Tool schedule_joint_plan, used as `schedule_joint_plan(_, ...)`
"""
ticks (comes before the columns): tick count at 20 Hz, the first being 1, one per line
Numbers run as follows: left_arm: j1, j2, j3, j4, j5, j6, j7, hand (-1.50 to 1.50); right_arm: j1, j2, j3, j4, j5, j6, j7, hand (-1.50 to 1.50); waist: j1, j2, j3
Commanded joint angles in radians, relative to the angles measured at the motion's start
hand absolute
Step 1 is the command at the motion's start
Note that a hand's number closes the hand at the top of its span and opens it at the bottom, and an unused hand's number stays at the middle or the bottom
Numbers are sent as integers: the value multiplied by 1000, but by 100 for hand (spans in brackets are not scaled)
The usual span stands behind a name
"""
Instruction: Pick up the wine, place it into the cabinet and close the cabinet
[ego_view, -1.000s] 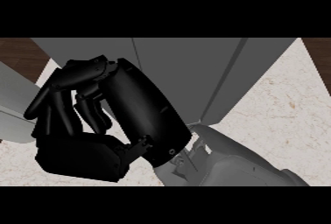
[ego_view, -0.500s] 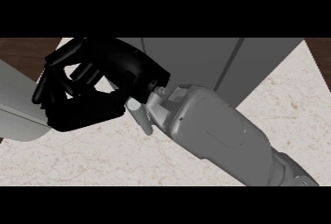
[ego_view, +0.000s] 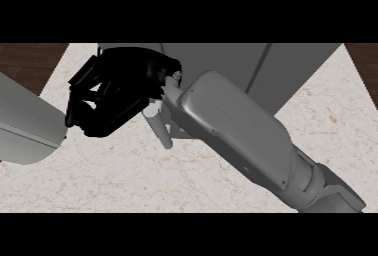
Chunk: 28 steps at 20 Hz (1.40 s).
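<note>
Grey panel at far left, a separate object, not the cabinet door, its lower corner over the marble counter (ego_view: 111, 180). Dark wood floor (ego_view: 26, 62) shows beyond the counter's top-left edge. Next to the right: right hand (ego_view: 111, 97), black, fingers curled inward; whether they enclose anything cannot be told, since no bottle surface shows between them. Wine: not visible anywhere in view; it may be hidden in the hand or already inside the cabinet, undetermined. Behind the hand, grey cabinet body (ego_view: 244, 65) w/ a vertical seam running down its front. Right forearm (ego_view: 236, 135) runs diagonally from lower right up to the wrist, covering much of the centre. Left hand: not in view. Change vs. 1 s ago: the hand has moved up and away from the lower-left area to a spot near the cabinet front, the forearm has swung further into frame, and more counter is exposed below. Judgement: the arm is travelling towards, or working at, the cabinet opening; the door-closing step is already in progress. Door not yet shut, so the task is incomplete.
</note>
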<state>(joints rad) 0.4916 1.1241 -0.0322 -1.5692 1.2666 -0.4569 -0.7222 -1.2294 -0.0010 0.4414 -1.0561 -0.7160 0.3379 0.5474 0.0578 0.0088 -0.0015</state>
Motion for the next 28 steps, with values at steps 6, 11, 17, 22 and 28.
schedule_joint_plan(6, 22, -69, 57, -6, -49, -48, 16, -150, -13, 1, -40, 207, -109, 173, -127, 150, -16, -3, 1)
schedule_joint_plan(11, -28, -85, 81, 47, -65, -81, 45, -150, -29, -12, -100, 347, -78, 234, -197, 150, -20, 5, 0)
schedule_joint_plan(17, -18, -100, 108, 48, -45, -95, 86, -150, -58, -55, -129, 382, -75, 199, -232, 150, -21, 1, 1)
schedule_joint_plan(22, -33, -98, 130, 59, -46, -93, 101, -150, -51, -133, -147, 400, 3, 126, -322, 150, -26, 8, 0)
schedule_joint_plan(28, -40, -97, 129, 25, -62, -80, 126, -150, -38, -151, -163, 381, 33, 75, -375, 150, -36, 8, 1)
